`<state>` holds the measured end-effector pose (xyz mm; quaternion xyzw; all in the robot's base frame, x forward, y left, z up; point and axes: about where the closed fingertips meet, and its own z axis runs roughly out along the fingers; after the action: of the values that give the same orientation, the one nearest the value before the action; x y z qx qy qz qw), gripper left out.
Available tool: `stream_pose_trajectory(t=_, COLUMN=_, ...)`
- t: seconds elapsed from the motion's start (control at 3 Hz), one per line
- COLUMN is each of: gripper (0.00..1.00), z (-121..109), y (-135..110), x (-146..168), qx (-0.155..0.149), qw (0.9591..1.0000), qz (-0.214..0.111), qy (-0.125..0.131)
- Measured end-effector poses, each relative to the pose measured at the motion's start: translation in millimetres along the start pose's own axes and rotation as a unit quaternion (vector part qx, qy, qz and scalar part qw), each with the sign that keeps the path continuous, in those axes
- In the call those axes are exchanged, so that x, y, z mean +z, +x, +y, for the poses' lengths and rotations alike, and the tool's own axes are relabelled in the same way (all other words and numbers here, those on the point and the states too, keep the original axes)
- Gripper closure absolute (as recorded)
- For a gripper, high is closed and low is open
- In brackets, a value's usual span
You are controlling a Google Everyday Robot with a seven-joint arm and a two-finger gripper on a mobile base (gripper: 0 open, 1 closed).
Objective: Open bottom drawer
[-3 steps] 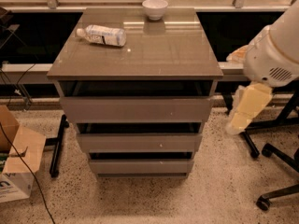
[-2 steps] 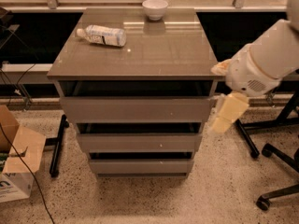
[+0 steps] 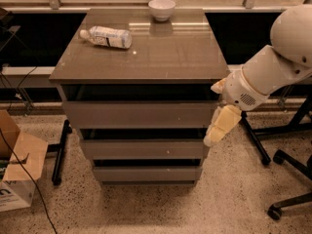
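Observation:
The taupe-grey cabinet (image 3: 141, 52) stands in the middle with three handleless drawers. The bottom drawer (image 3: 146, 173) is the lowest, with a small flat front, and is closed. The middle drawer (image 3: 144, 149) and the top drawer (image 3: 139, 114) sit above it. My white arm reaches in from the right. My gripper (image 3: 214, 133), with cream-coloured fingers, hangs at the cabinet's right edge, level with the gap between the top and middle drawers, well above the bottom drawer.
A plastic bottle (image 3: 106, 36) lies on its side and a white bowl (image 3: 161, 9) stands on the cabinet top. Black chair legs with castors (image 3: 275, 211) are at the right. A cardboard box (image 3: 17, 172) and a cable are on the floor at the left.
My arm has swung left and down, bringing the gripper from beside the cabinet to its right front edge. The view has stayed the same. The drawers have not moved.

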<state>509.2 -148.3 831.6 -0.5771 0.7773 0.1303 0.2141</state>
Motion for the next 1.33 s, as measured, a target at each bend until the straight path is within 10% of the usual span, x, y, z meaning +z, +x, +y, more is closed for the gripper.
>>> stream_pose_trajectory(t=1.33, gripper=0.00, z=-5.2, y=-8.5, x=170.9, qx=-0.049, qw=0.9931, qz=-0.073, qy=-0.078)
